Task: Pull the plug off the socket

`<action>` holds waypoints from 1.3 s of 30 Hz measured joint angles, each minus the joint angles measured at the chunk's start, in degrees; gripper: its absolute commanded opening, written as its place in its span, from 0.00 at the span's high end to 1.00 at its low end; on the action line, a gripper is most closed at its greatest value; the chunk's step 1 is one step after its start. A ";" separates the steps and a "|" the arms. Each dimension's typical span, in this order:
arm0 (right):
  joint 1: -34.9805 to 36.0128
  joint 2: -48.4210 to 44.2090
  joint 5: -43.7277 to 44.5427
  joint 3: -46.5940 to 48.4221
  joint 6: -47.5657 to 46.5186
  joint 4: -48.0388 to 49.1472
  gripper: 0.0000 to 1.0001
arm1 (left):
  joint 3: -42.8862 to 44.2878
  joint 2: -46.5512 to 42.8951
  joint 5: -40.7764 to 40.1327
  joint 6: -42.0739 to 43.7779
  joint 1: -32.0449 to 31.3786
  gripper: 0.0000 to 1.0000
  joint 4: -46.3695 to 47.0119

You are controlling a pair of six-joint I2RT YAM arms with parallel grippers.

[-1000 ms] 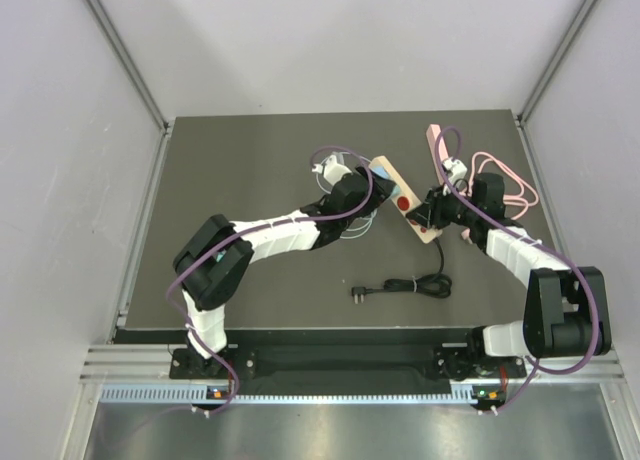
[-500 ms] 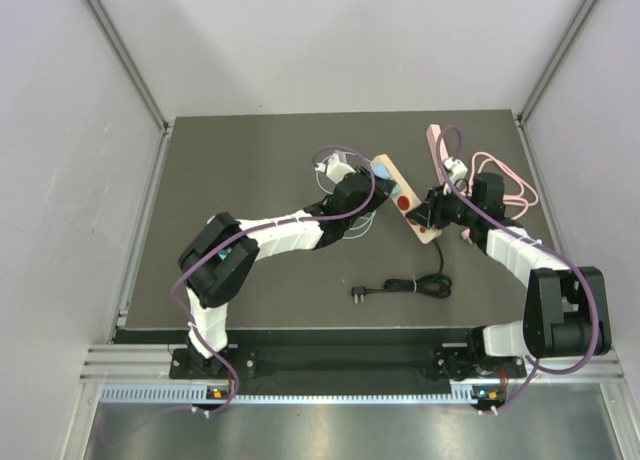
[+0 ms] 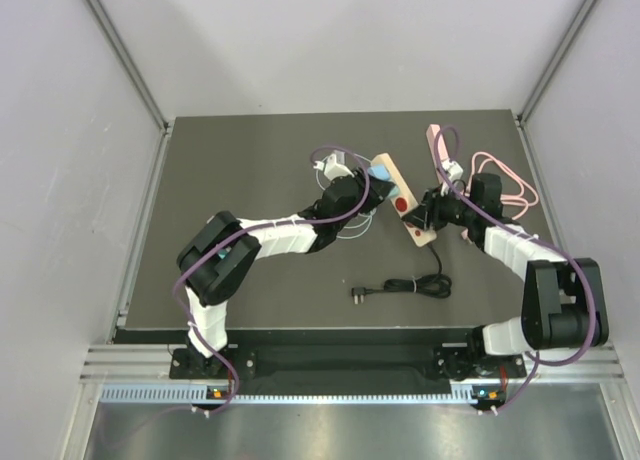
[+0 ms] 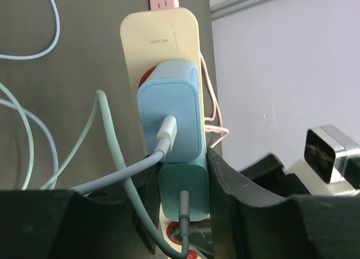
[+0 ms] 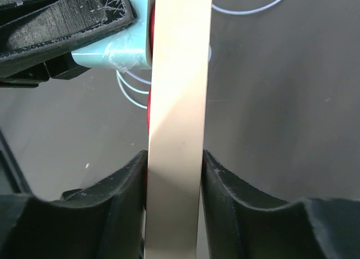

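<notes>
**Two grippers close on one power strip**

One teal plug (image 4: pixel 183 188) sits in a cream power strip (image 3: pixel 400 189) right of the surface's (image 3: pixel 240 170) centre, just beside one light-blue plug (image 4: pixel 169 110). The teal plug's cable end faces the left wrist camera. The strip's long axis runs diagonally from far-left to near-right. The left gripper (image 4: pixel 183 180) pinches the teal plug's two sides, its arm bent at the elbow and reaching forward and rightward. The right gripper (image 5: pixel 175 174) clamps the strip's near end, its arm angled inward. One pink power strip (image 3: pixel 436 145) lies by the far edge, and one coiled black cable (image 3: pixel 415 285) lies nearer the bases.
</notes>
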 measured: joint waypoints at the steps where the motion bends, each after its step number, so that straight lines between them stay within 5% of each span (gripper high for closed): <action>1: 0.00 0.35 -0.79 0.04 0.17 -0.02 0.49 | -0.17 0.00 1.18 0.63 0.22 1.00 0.42; 6: 0.09 0.63 -3.69 0.94 0.39 0.28 0.36 | -0.17 0.00 5.68 3.13 0.52 1.00 2.62; 14: 0.35 1.70 -4.92 1.75 0.85 0.42 0.38 | -0.17 0.00 11.10 5.03 0.48 1.00 4.44; 17: 0.35 2.54 -4.66 1.88 1.46 0.37 0.53 | -0.17 0.00 12.50 5.73 0.44 1.00 4.50; 18: 0.37 2.78 -4.70 1.90 1.70 0.24 0.73 | -0.17 0.00 12.68 6.01 0.42 1.00 4.50; 21: 0.59 3.80 -2.14 2.97 1.97 -0.61 1.00 | -0.04 0.00 12.50 7.37 0.04 1.00 4.26; 39: 2.14 -7.45 13.66 -0.90 4.81 -0.66 1.00 | 6.08 -0.61 -4.74 11.34 -6.86 1.00 -2.12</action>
